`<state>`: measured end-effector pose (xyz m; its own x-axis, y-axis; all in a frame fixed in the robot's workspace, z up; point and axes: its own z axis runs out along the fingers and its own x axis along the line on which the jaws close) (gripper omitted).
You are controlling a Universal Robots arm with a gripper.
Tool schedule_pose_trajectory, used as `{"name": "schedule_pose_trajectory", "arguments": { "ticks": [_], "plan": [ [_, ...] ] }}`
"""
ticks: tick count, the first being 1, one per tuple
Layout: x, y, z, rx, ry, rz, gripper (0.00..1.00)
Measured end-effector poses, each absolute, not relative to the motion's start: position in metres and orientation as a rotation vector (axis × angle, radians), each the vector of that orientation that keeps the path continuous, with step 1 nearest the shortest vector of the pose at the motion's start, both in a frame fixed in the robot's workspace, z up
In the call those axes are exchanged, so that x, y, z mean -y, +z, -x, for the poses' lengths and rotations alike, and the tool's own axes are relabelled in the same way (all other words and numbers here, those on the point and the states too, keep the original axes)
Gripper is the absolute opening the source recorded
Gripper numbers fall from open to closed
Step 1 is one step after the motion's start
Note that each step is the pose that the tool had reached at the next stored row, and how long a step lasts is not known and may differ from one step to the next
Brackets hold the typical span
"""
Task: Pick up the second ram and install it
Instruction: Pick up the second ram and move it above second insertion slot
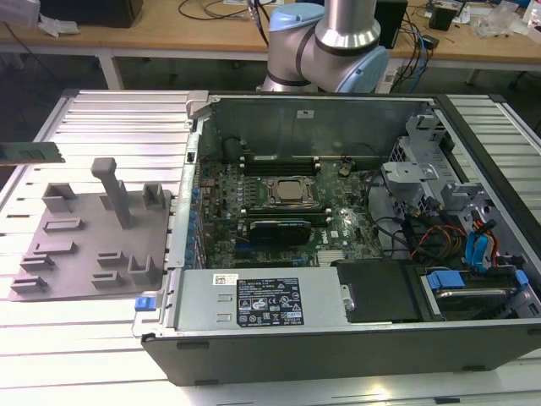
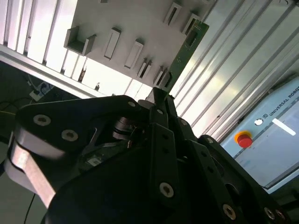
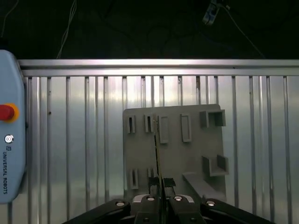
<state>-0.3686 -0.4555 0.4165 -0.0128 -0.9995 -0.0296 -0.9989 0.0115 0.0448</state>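
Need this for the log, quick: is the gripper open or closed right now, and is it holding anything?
Gripper: closed, holding the second ram by one end.

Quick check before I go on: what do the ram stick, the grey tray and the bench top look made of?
Second ram: green circuit board with a matte face and small dark parts mounted on it.
Grey tray: probably moulded or printed plastic, given its uniform matte grey and blocky raised pegs.
Bench top: likely aluminium, going by the bright ribbed slats with a metallic sheen.
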Motion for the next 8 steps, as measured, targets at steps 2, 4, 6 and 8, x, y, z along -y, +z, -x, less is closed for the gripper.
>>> {"name": "schedule_pose_trajectory", "arguments": {
  "ticks": [2, 4, 6, 8],
  "plan": [
    [0.455, 0.423, 0.369, 2.227, -0.082, -2.200, 0.11],
    [0.456, 0.434, 0.369, 2.227, -0.082, -2.200, 0.11],
    [0.456, 0.440, 0.369, 2.227, -0.082, -2.200, 0.11],
    [0.456, 0.441, 0.369, 2.227, -0.083, -2.200, 0.11]
  ]
}}
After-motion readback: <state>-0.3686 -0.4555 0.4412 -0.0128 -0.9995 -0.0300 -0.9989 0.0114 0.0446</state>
